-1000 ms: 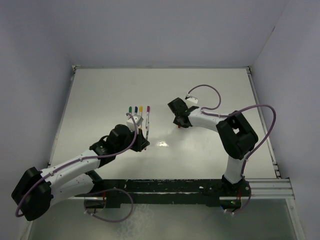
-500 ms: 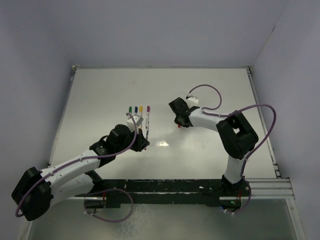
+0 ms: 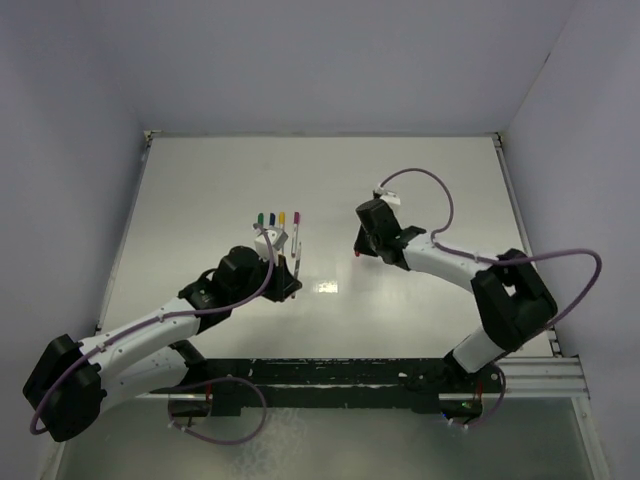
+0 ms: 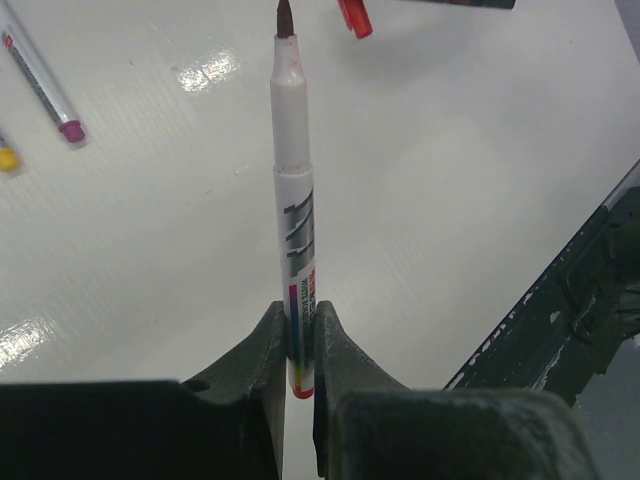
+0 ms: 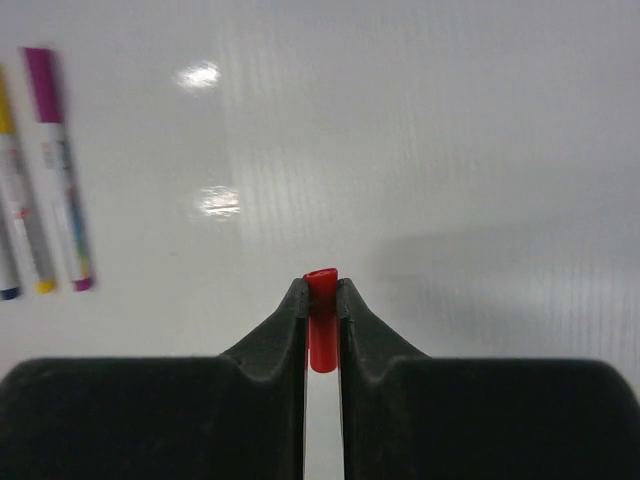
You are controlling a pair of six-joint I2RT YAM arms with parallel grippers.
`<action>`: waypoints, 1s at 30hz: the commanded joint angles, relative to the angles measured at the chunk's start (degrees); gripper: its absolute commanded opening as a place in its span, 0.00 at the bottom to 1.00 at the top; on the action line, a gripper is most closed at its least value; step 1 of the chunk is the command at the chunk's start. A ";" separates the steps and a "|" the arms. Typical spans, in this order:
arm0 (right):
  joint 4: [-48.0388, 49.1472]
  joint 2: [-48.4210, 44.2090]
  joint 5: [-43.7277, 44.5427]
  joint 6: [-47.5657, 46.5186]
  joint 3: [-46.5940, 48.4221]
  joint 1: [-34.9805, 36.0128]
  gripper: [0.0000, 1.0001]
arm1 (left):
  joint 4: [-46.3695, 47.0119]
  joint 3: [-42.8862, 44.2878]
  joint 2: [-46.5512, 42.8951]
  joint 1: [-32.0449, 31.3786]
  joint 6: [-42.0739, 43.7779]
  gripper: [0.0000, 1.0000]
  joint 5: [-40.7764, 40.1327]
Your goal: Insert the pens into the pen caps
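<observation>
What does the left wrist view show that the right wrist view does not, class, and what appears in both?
Only the left wrist view: an uncapped pen with a bare dark tip, clamped in the left jaws, and a dark frame at the table's edge. Only the right wrist view: the right jaws shut on the red cap, and a blue pen end at the left border. Both: the red cap, the purple pen, the yellow pen and the white table.

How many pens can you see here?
5. Four thin whitish-grey marker pens lie side by side on the white table: green-capped, blue-capped, yellow-capped, purple-capped. The uncapped fifth pen is clamped in the left gripper. None seems hidden.
</observation>
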 commanded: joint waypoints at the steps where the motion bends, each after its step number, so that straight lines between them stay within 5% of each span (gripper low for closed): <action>1: 10.30 -10.93 -3.81 -7.46 -1.89 0.30 0.00 | 4.48 1.76 -0.55 0.11 -0.15 0.00 3.50; 14: 33.81 -38.08 -11.04 -13.60 -20.21 0.72 0.00 | 27.33 -1.91 3.19 -3.26 -6.60 0.00 13.96; 30: 50.98 -44.45 -20.47 -13.09 -26.26 2.45 0.00 | 31.93 2.56 8.55 -10.95 -6.28 0.00 9.70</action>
